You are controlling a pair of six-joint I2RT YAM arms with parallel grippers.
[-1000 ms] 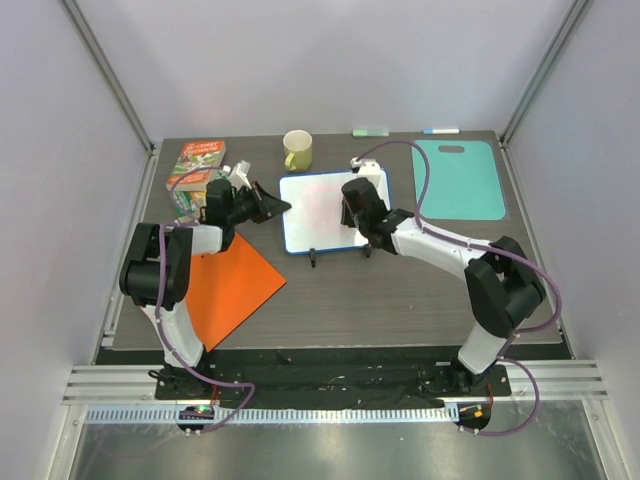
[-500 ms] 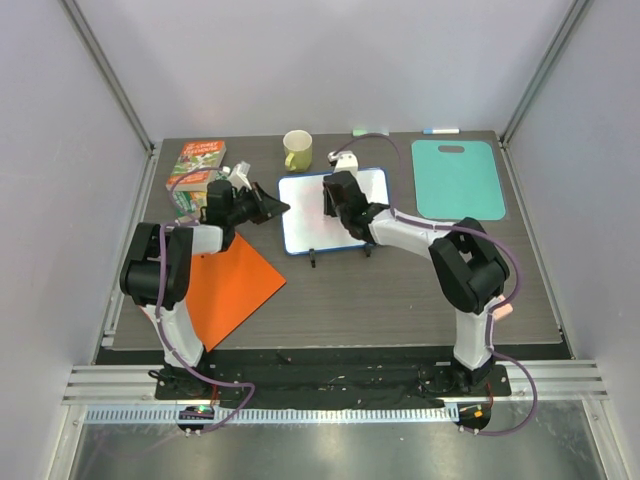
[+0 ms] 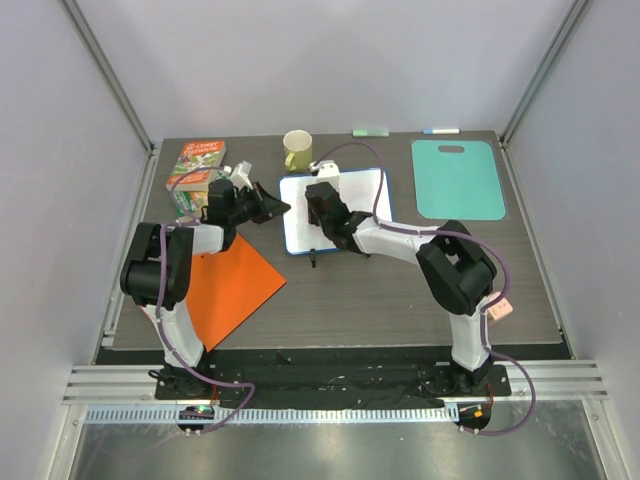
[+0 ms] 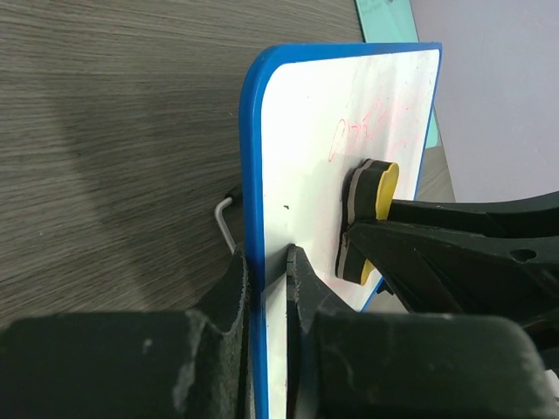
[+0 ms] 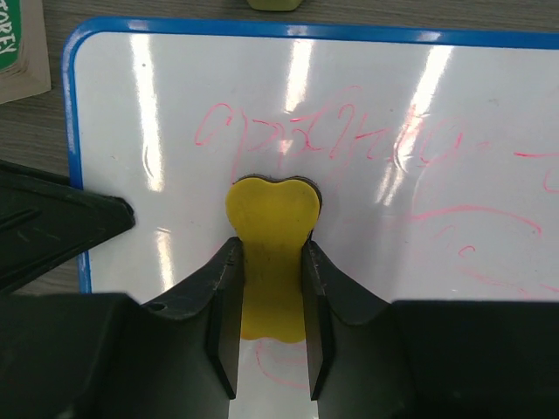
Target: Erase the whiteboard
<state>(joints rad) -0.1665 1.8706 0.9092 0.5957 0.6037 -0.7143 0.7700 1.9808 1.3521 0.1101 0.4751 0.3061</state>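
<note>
Right gripper (image 5: 269,262) nearly closed, black fingers pinching the narrow waist of a yellow eraser (image 5: 271,209): heart-lobed at the tip, smooth plastic on top, dark felt layer beneath, felt pressed against the whiteboard (image 5: 419,96). Left gripper (image 4: 266,271) clamped tight on the blue rim at the board's left short edge, one finger on either face.

Glossy white face with strip reflections, thin blue frame, rounded corners, loose red scribbles (image 5: 349,131) far of and right of the eraser, thin bent wire foot (image 4: 225,216) sticking out from under it. Matte dark wood-grain table (image 3: 400,300) beneath.

Board far of centre on the table, long axis running left to right, writing face up; flat or slightly propped, hard to tell from above. Just past its far left corner a pale yellow mug (image 3: 297,150); to the right, apart from it, a teal cutting board (image 3: 457,180); near left, a flat orange folder (image 3: 228,285).

Against a second ago: eraser and right gripper gone from the board's right half to its left half, now close to the left gripper; left gripper on the same spot of the rim
</note>
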